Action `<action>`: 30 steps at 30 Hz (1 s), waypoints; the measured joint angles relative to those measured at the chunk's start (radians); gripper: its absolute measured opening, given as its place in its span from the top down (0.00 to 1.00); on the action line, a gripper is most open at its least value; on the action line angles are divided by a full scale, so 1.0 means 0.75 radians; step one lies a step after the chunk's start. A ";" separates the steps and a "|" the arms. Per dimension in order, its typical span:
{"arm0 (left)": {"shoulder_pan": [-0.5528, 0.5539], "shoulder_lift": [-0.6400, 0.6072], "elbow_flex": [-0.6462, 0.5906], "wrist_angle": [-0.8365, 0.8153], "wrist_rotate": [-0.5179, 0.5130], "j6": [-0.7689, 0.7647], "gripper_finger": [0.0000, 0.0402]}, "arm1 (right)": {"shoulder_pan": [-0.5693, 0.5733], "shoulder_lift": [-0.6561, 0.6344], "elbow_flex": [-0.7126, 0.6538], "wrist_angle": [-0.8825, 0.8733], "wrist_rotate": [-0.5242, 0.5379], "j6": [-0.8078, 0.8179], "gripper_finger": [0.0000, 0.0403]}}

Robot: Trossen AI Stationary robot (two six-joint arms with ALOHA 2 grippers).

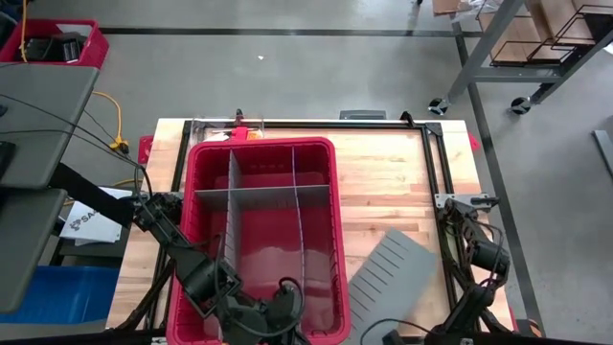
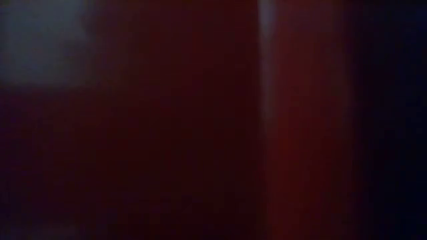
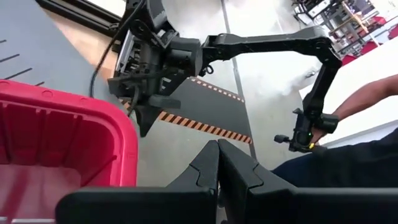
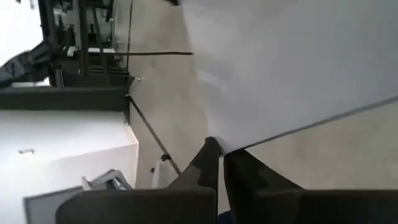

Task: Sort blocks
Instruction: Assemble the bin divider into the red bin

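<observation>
No blocks show in any view. A big red bin [image 1: 263, 240] with grey dividers stands on the wooden table [image 1: 393, 182]. To its right lies a loose grey slotted divider sheet [image 1: 391, 273]. My right gripper [image 4: 219, 149] is at the table's near edge [image 1: 383, 335], shut at the sheet's near end. My left gripper [image 3: 219, 152] hovers shut and empty over the bin's near right corner [image 3: 118, 137], pointing at my right gripper [image 3: 146, 118]. My right gripper pinches the divider sheet between its two fingertips, at the corner [image 4: 231, 144] where the sheet's edge meets them. The sheet [image 4: 298, 68] spreads away from the fingers. In the high view its far end [image 1: 407, 240] lies on the table.
The low view shows only a dark red blur. Black frame rails [image 1: 436, 163] run along the table's far and right sides. Beyond the near edge a person's arm [image 3: 367, 99] shows beside a further dark arm [image 3: 311, 50]. Bare wood lies right of the bin.
</observation>
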 joint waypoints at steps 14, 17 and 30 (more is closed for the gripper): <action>0.014 0.001 0.000 0.093 0.015 0.029 1.00 | 0.082 -0.090 0.453 -0.750 -0.203 0.002 1.00; 0.023 0.001 0.000 0.091 0.014 0.080 1.00 | 0.079 -0.128 0.503 -0.941 -0.215 0.006 1.00; 0.077 0.001 0.000 0.021 0.049 0.166 1.00 | 0.056 -0.381 0.557 -1.468 -0.219 0.006 1.00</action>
